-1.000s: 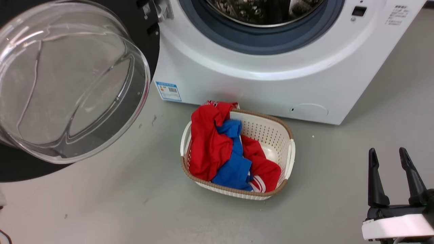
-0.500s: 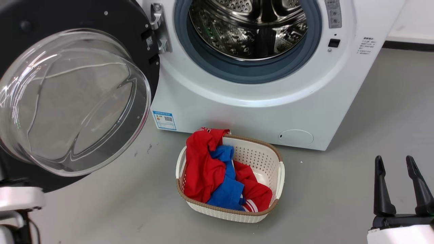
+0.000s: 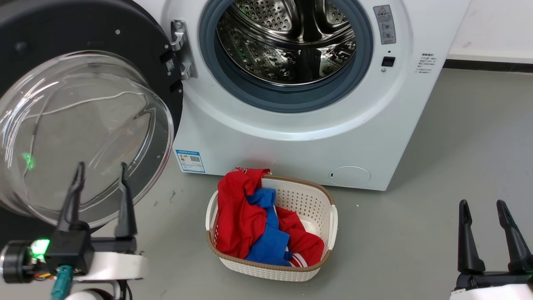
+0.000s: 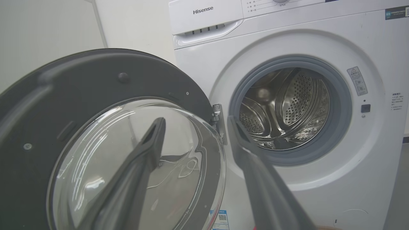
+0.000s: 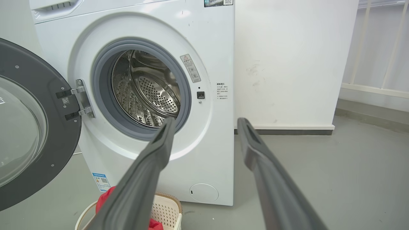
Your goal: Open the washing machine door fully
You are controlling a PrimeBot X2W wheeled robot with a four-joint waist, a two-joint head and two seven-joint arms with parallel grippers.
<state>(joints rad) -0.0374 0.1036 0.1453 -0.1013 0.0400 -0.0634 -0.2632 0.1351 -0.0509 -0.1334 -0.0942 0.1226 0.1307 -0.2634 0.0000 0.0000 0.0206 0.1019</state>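
The white washing machine (image 3: 291,137) (image 4: 319,38) (image 5: 211,48) stands ahead with its steel drum exposed. Its door (image 3: 62,37) (image 4: 80,83) (image 5: 38,105), black with a bulging clear glass bowl, is swung wide to the left on its hinge. My left gripper (image 3: 100,166) (image 4: 195,123) is open at the lower left, its fingers in front of the glass bowl, holding nothing; whether they touch it cannot be told. My right gripper (image 3: 481,204) (image 5: 206,123) is open at the lower right, above the floor, away from the machine.
A white laundry basket (image 3: 320,200) (image 5: 166,207) with red and blue clothes sits on the grey floor in front of the machine. A white wall (image 5: 287,64) rises to the machine's right, with open floor (image 3: 458,137) there.
The head camera has tilted up, so the drum shows more fully. My left gripper has come into the head view at the lower left. The door's swing looks unchanged.
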